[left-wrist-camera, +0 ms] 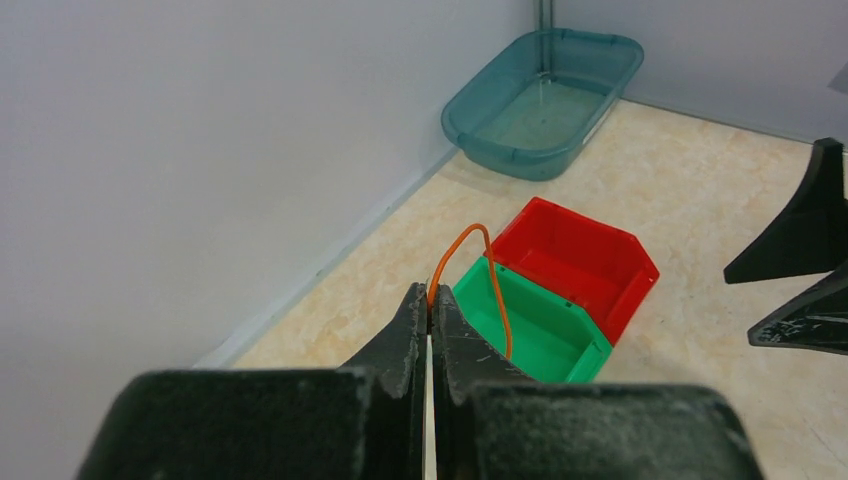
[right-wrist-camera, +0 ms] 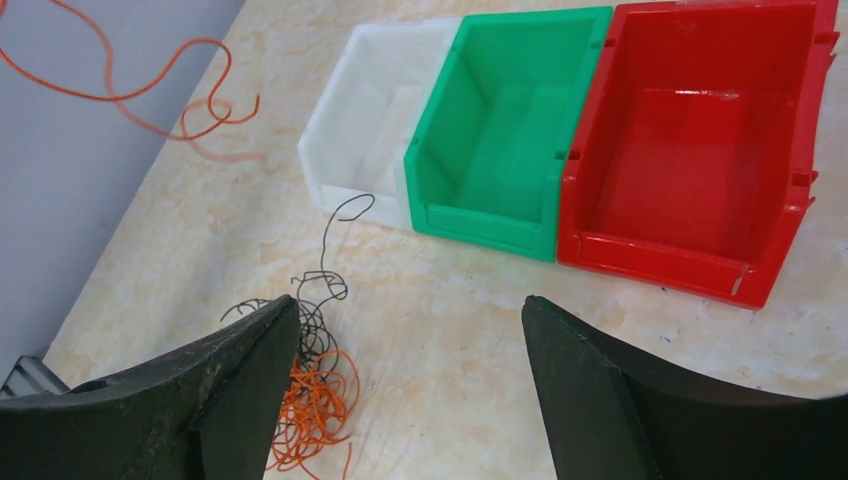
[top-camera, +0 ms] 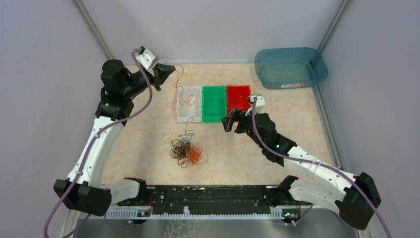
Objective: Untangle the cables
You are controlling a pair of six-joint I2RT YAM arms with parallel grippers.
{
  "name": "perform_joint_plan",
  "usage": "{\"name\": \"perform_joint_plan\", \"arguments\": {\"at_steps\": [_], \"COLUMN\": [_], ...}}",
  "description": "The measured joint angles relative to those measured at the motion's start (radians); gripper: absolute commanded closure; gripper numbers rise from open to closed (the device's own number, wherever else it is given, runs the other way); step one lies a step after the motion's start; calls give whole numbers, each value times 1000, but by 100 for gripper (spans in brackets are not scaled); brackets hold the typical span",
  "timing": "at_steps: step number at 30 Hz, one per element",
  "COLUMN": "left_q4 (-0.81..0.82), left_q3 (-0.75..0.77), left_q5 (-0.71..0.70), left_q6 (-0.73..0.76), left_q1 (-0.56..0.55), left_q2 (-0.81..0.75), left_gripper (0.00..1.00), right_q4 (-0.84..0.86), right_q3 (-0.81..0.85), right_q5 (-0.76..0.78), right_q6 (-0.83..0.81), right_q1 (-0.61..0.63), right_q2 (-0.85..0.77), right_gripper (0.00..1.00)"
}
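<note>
My left gripper is raised at the far left and shut on one orange-red cable, which hangs down in curls over the white bin. In the left wrist view the fingertips pinch that cable as it arcs up and drops away. The other cables lie in a tangle of dark and orange wire on the table, also seen in the right wrist view. My right gripper is open and empty, to the right of the tangle. The hanging cable also shows there.
White, green and red bins stand in a row at the table's middle back. A teal tub sits in the far right corner. Grey walls close in the table on three sides.
</note>
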Motion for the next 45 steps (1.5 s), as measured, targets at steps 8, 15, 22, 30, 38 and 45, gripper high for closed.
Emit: {"name": "perform_joint_plan", "arguments": {"at_steps": [8,15,22,30,38,45], "left_q4": [44,60,67,73,96,-35], "left_q3": [0,7,14,19,24,49], "left_q5": [4,5,-23,-65,-83,-180], "left_q6": [-16,-16,44,79,97,149], "left_q1": [0,-1,-1,-1,-1,-22], "left_q2": [146,229,299,340,349,394], "left_gripper": [100,100,100,100,100,100], "right_q4": [-20,-32,-39,-40,-39,-58], "right_q3": [16,27,27,27,27,51], "right_q5": [40,71,86,85,84,66], "right_q6": [16,22,21,19,21,21], "right_q1": [-7,-7,-7,-9,-13,-26], "right_q2": [5,8,7,5,8,23], "right_gripper": [18,18,18,18,19,19]}}
